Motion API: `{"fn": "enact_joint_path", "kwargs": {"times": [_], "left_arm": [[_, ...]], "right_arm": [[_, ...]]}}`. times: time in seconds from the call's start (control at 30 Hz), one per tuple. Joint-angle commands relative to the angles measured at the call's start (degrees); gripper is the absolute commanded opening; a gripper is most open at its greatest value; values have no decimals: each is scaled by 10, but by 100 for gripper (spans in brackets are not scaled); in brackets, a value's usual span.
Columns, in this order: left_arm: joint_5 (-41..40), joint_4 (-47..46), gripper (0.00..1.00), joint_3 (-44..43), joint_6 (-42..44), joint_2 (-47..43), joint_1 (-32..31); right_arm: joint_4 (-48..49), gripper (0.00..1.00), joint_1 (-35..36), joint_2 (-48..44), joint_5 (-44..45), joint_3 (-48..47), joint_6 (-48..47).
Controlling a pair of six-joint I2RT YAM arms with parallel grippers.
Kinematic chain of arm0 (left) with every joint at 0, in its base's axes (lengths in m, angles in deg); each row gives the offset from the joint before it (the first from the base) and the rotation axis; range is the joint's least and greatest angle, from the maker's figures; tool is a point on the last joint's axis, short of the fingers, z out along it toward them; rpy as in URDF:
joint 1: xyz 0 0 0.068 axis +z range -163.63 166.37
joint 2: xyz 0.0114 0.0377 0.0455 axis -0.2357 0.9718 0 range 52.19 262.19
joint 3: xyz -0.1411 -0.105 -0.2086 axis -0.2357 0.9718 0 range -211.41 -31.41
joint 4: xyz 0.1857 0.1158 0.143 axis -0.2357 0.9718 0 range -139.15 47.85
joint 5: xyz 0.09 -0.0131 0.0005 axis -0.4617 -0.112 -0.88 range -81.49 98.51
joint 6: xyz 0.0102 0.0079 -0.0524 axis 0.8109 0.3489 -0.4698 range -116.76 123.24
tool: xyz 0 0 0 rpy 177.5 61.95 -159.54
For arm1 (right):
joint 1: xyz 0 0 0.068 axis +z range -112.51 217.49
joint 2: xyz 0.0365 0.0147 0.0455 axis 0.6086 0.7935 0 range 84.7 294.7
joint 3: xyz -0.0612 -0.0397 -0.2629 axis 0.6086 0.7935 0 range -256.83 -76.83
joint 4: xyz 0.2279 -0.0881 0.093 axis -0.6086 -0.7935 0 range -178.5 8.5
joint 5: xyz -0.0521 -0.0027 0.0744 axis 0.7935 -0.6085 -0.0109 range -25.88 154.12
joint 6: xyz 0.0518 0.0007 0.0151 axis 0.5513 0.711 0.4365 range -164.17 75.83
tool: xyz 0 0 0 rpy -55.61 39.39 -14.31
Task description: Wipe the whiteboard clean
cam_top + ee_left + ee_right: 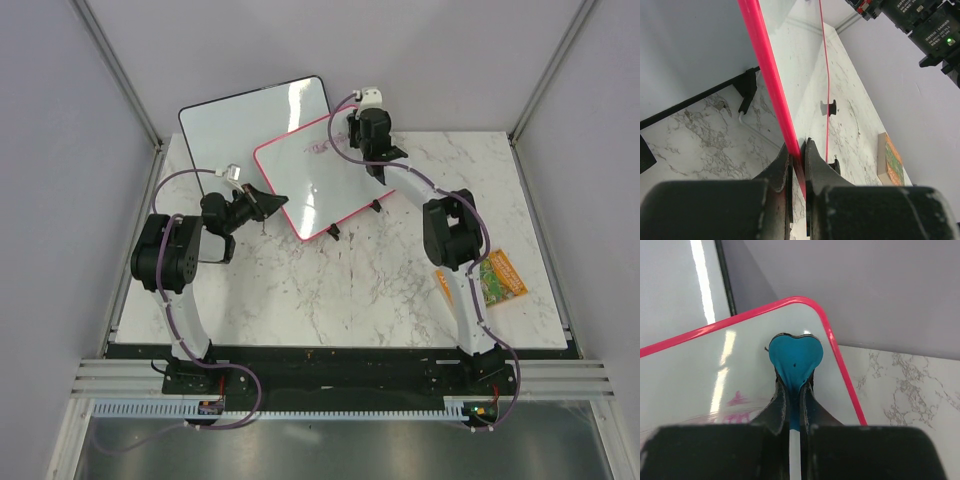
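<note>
Top external: left tool [272,202] pinches whiteboard [322,188], right tool [795,386] pinches eraser [796,357], black-framed board [240,120] behind

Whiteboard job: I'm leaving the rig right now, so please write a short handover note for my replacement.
Left tool: shut on the whiteboard at its pink frame edge.
Right tool: shut on the teal heart eraser, held against the board near its far corner.
Done: board gripped, eraser on it; most of the surface looks blank.
Left: wipe the smeared writing beside the eraser.
</note>
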Motion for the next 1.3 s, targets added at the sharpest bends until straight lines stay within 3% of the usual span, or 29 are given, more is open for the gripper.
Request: {"fn": "enact_joint_path", "kwargs": {"times": [0.0, 0.23, 0.4, 0.7, 0.93, 1.07, 1.27], "left_arm": [[52, -20, 2, -7, 134, -8, -28], [51, -19, 2, -8, 135, -8, -29], [52, -19, 2, -6, 135, -9, -29], [50, -19, 2, -6, 137, -10, -29], [49, -16, 2, -6, 139, -11, -29], [49, -16, 2, -5, 140, -13, -29], [51, -16, 2, -5, 140, -13, -30]], "right_arm": [[-85, 0, 102, 19, -108, 33, -53], [-74, 0, 175, 14, -171, 4, -6], [-113, 0, 192, 32, -97, -25, -33], [-132, 0, 102, 54, 30, -30, -33], [-157, 0, 45, 86, 155, -80, -91], [-185, 0, 17, 93, 136, -83, -48], [-144, 0, 42, 49, -17, -4, -54]]}}
